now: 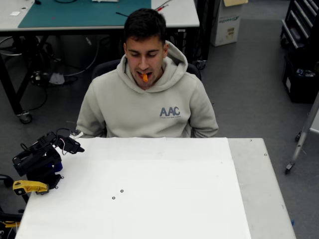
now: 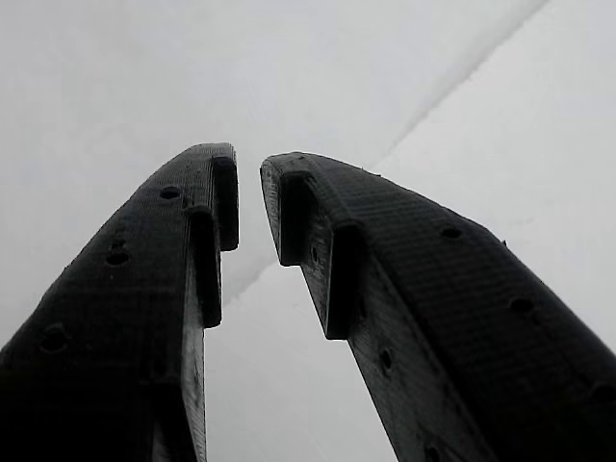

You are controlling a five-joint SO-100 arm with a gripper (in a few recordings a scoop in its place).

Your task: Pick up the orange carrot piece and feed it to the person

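Overhead: orange carrot piece (image 1: 144, 77), a tiny bright stub, in the person (image 1: 148, 102)'s mouth. Wrist: gripper (image 2: 249, 197) empty, tips narrowly apart over white tabletop (image 2: 115, 67).

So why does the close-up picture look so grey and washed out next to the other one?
In the wrist view the gripper sits dark and close against the white table, which blows out to a soft, featureless grey. The overhead view is evenly lit and sharp: the orange carrot piece in the person's mouth shows clearly.
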